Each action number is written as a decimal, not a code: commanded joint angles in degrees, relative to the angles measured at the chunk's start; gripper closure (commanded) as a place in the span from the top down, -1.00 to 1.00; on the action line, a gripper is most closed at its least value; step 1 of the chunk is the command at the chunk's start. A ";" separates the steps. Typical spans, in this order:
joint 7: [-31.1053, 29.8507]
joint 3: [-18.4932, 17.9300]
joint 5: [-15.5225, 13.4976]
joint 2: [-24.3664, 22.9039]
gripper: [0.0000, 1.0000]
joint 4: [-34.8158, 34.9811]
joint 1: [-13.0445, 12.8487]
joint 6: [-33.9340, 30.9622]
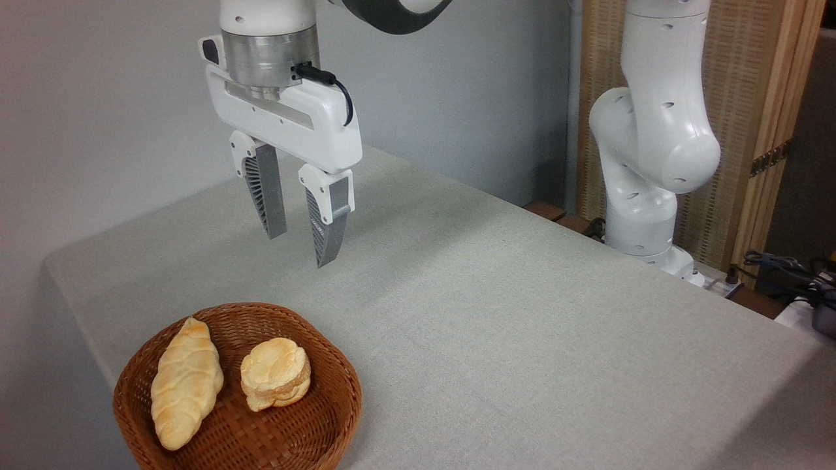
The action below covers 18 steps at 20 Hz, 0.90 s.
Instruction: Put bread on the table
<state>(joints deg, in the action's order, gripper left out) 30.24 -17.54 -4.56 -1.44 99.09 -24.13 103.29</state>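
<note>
Currently the bread [275, 373], a round puffy bun with a flaky edge, is seen lying inside the wicker basket [339, 418], at the centre-right of the bowl. A longer pointed loaf [186, 382] is lodged at about 9 o'clock from it; whether the two touch cannot be told, but they are very close. The basket is placed at roughly 7 o'clock on the surface [509, 313], near the front corner.

The gripper [300, 245] is held in the air at about 12 o'clock from the bun, well above the cloth and apart from everything. Its fingers are spread with an open gap between them; nothing is pinched. The pick is judged not yet begun.

Risks noted from here:
- The loaf's closeness leaves little room for a finger on that side; the loaf could be nudged or caught along with the bun.
- The basket's raised rim may be struck on descent, and the light basket could be shifted or tipped.
- The bun looks soft and layered; a hard squeeze could crush it, a grip on the flaky edge alone could let it slip.
- If the basket is dragged up with the bun, release onto bare cloth would be spoiled.
</note>
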 commanded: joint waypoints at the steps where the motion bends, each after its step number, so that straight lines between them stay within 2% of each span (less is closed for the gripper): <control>1: 0.53 -0.22 -0.81 -0.05 1.00 -0.66 -0.39 -3.34; 18: 1.05 -0.22 -0.81 -0.05 1.00 -0.74 -0.39 -3.27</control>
<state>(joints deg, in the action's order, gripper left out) 30.24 -17.49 -4.56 -1.44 99.10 -24.33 101.37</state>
